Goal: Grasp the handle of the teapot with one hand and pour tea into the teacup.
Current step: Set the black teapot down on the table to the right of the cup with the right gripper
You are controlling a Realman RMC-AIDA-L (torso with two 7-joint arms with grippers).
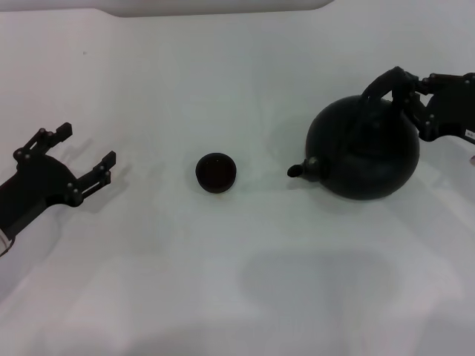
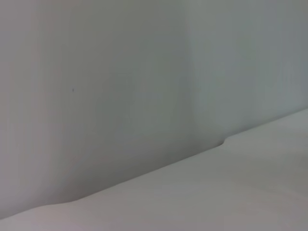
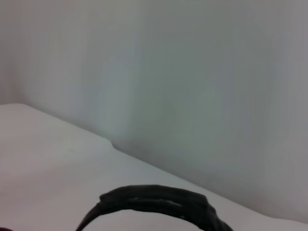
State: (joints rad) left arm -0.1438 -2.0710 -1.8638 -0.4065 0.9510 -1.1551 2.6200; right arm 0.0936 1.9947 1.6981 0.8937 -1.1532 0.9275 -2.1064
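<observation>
Black teapot at three o'clock of the teacup; right gripper holds its handle. It should be let go gently, spout toward nine. Left gripper idles wide.

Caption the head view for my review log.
Right gripper at the teapot handle, spout facing the teacup; left gripper open, idle.
</observation>
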